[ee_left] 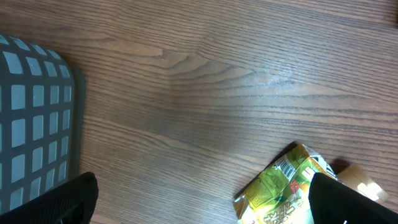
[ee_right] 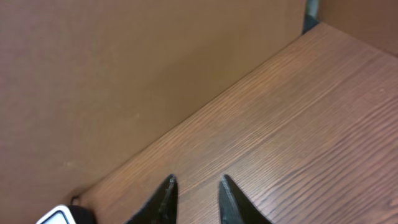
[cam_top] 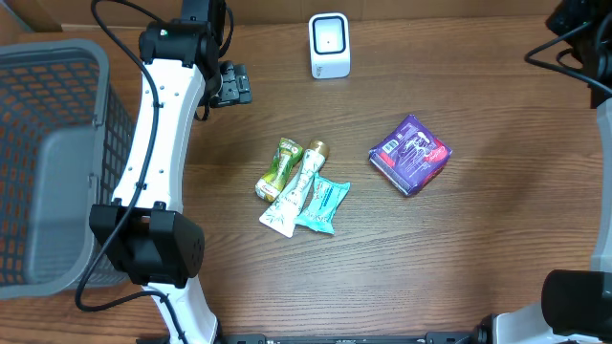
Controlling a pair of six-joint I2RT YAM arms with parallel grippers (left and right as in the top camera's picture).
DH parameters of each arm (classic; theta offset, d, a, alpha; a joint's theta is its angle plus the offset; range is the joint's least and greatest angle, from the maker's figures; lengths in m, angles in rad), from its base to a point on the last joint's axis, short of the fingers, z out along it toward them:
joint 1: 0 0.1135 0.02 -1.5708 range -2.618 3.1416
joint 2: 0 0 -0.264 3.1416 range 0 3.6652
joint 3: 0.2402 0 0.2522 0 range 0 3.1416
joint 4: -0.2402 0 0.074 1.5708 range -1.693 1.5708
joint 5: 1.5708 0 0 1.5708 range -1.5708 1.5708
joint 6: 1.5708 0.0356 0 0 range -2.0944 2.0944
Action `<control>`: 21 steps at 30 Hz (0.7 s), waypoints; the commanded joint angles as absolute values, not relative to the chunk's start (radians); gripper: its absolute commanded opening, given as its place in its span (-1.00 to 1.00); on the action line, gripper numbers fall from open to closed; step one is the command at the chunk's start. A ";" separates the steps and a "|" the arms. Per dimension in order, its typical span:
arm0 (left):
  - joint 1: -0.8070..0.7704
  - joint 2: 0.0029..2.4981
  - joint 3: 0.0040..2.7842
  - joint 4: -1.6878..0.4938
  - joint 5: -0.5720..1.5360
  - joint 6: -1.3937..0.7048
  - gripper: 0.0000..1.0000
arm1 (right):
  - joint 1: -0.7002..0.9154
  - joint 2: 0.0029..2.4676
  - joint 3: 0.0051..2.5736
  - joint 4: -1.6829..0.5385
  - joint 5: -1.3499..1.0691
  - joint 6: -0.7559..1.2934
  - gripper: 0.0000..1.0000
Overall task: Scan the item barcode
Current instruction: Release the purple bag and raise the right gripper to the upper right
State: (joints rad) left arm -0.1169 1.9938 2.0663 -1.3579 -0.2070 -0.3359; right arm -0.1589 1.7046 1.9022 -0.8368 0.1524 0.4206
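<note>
Left gripper (ee_left: 199,208): jaws wide apart, empty.
Green packet (ee_left: 278,188): on the table (cam_top: 478,248), close by the left jaws.
Right gripper (ee_right: 196,200): jaws a little apart, empty.
Scanner (ee_right: 58,218): off to one side of the right jaws.
Purple box (cam_top: 410,154): on the table, far from both jaws.

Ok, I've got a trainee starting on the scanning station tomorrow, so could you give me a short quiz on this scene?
1. True or false: the purple box lies inside the grey basket.
2. How many packets lie bunched together to the left of the purple box in the overhead view?
3. What does the left gripper hold? A: the purple box. B: nothing, its fingers are wide apart. C: one of the packets.

Key: 1 false; 2 three; 3 B.
</note>
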 commanded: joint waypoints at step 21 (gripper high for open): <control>-0.118 1.975 2.082 -1.357 -0.217 -0.329 0.99 | -0.342 1.712 1.777 -1.172 -0.427 0.411 0.28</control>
State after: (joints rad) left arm -0.1169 1.9938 2.0666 -1.3575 -0.2073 -0.3359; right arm -0.3496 1.7046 1.8565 -1.1175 -0.3546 0.4511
